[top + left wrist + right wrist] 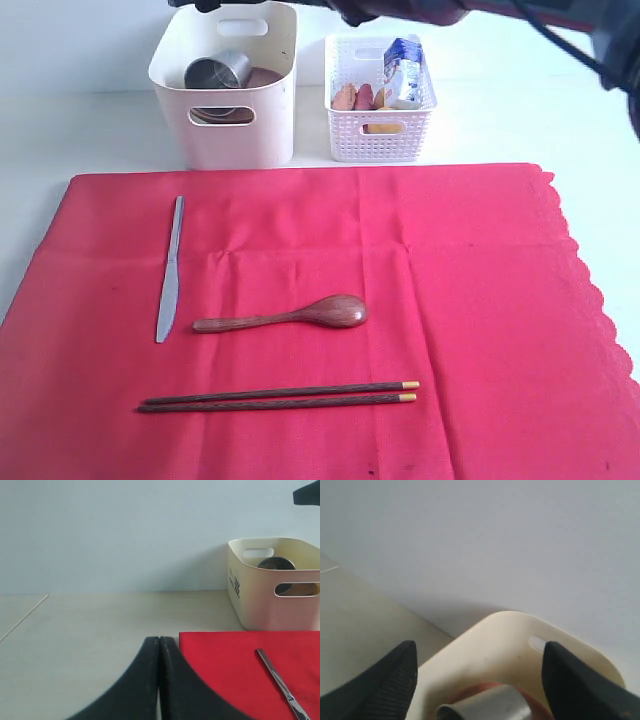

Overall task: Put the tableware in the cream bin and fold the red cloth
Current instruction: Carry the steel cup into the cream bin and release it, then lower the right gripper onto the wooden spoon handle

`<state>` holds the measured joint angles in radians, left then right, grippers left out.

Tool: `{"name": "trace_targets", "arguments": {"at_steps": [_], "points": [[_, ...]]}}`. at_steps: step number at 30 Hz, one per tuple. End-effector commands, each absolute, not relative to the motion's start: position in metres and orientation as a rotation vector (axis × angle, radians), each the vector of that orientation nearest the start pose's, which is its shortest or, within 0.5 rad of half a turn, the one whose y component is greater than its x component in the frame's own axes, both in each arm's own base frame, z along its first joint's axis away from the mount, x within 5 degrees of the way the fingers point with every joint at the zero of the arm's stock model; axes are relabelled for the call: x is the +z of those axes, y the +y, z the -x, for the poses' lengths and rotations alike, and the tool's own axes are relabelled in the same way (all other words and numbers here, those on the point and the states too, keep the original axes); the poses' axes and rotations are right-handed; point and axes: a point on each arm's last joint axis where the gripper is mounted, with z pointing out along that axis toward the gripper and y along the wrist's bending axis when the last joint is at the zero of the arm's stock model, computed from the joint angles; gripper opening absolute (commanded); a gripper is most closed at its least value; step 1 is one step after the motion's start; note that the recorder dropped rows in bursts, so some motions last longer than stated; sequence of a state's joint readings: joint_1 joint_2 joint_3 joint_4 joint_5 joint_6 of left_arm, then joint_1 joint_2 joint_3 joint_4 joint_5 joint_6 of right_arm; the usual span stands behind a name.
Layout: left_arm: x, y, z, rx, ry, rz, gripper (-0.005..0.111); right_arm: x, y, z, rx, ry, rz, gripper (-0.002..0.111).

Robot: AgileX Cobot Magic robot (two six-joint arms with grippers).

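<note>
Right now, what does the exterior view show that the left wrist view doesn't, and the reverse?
Only exterior: the wooden spoon, the chopsticks, and the white basket holding the milk carton.
Only left wrist: the left gripper, shut, with its two sides pressed together.
Both: the cream bin with the steel cup inside, and the knife lying on the red cloth.
</note>
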<state>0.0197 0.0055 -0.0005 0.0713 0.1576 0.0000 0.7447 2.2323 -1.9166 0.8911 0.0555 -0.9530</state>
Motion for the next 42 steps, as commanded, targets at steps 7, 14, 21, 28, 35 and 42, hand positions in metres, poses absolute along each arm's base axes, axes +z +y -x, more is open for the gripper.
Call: {"name": "trace_targets", "arguments": {"at_steps": [7,14,21,28,35,42], "points": [[0.199,0.002,-0.056,0.082,1.638,-0.033,0.0,0.336,0.348,-0.342,0.547,1.697,1.212,0.027],[0.199,0.002,-0.056,0.082,1.638,-0.033,0.0,0.345,0.312,-0.319,0.308,1.938,1.447,0.006],[0.199,0.002,-0.056,0.082,1.638,-0.033,0.0,0.311,0.305,-0.308,0.291,2.053,1.624,0.006],[0.199,0.002,-0.056,0.082,1.638,-0.033,0.0,0.251,0.297,-0.288,0.398,2.121,1.817,0.006],[0.199,0.002,-0.056,0.082,1.638,-0.033,0.0,0.198,0.306,-0.253,0.419,1.977,2.019,0.006],[0.199,0.002,-0.056,0.082,1.638,-0.033,0.0,0.163,0.324,-0.242,0.396,1.964,2.069,0.041]]}}
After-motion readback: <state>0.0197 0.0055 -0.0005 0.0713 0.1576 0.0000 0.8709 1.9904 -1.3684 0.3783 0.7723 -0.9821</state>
